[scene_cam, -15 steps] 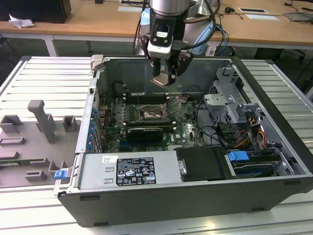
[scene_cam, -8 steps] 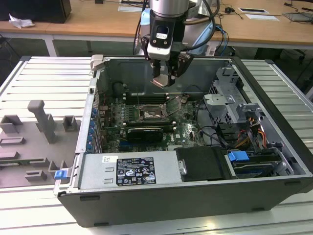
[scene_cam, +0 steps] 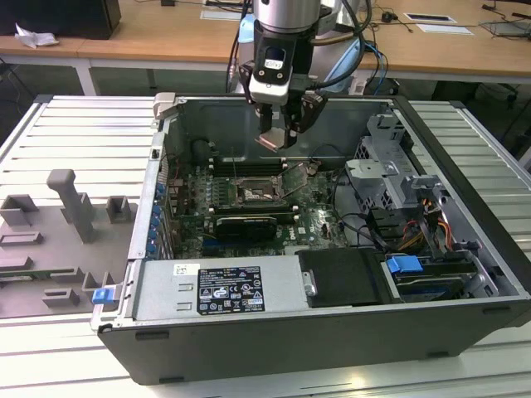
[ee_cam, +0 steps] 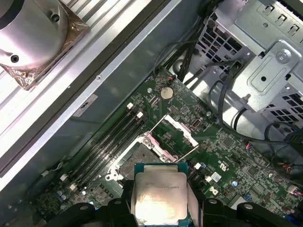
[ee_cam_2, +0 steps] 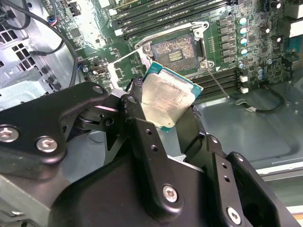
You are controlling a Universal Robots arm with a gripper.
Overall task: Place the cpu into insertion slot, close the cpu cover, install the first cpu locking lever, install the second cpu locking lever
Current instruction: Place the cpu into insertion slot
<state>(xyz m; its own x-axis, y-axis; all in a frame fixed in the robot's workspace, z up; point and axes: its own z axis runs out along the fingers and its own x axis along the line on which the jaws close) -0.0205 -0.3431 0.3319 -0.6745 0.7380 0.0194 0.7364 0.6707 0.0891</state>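
- I see a black two-fingered pincer (scene_cam: 280, 134) on a silver arm, hanging inside an open dark grey computer case (scene_cam: 332, 348). The case lies on its side on a pale slatted metal counter (scene_cam: 75, 124).
- The pincer is pinching the cpu (ee_cam_2: 168, 101), a small flat square chip with a pale silver metal top and a green rim. One finger presses on each of two opposite edges.
- In the exterior view the chip is held in the air, tilted, above the green circuit board (scene_cam: 319, 224) and clear of it.
- The insertion slot (ee_cam_2: 175, 49) is a small dark square socket ringed by a silver metal frame. It lies bare and uncovered on the board.
- In the first wrist view the chip sits just beside the socket rather than squarely over it.
- The cpu cover (ee_cam: 174, 135), a thin silver frame plate with a square window, is swung up on its hinge and stands open at one side of the socket.
- A thin metal rod (ee_cam_2: 218, 85) juts out from one corner of the socket frame, unlatched.
- Long narrow black memory slots (scene_cam: 249, 162) run along the far side of the socket in the exterior view.
- A long black expansion card (scene_cam: 245, 224) lies on the near side of the socket.
- A large grey box with a white-printed label (scene_cam: 216, 286) fills the case's near edge.
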